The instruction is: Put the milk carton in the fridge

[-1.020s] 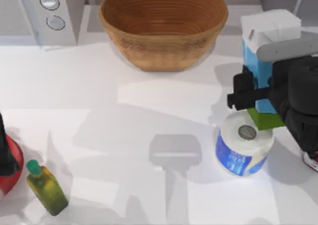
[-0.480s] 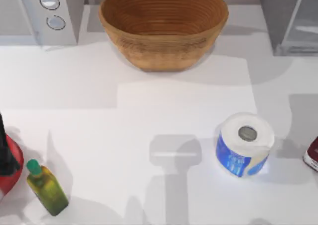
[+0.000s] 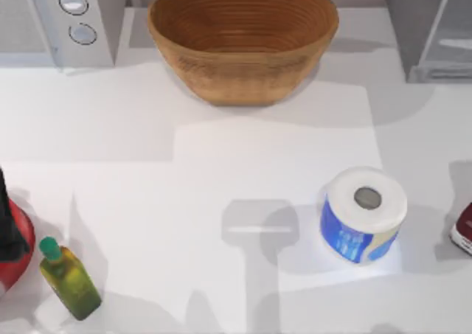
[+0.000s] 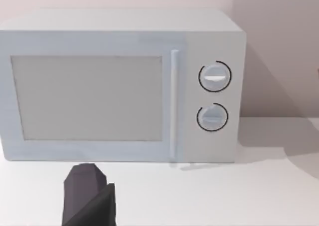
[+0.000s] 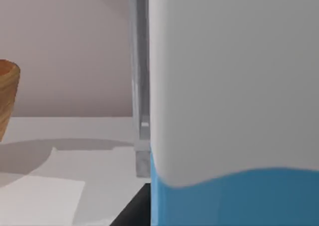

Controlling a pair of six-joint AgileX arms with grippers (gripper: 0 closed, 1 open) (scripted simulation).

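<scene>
Right claw: grip state cannot be told, though the tall white-and-sky-blue milk carton (image 5: 234, 106) looms close before the grey glass-fronted fridge (image 5: 141, 86); judged rigid, light, slick-sided, best pinched mid-body.

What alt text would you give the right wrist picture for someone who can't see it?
The milk carton, white above a blue band, looms very close. Beside it stands the grey edge of the fridge, with a wooden bowl farther off on the white table.
</scene>
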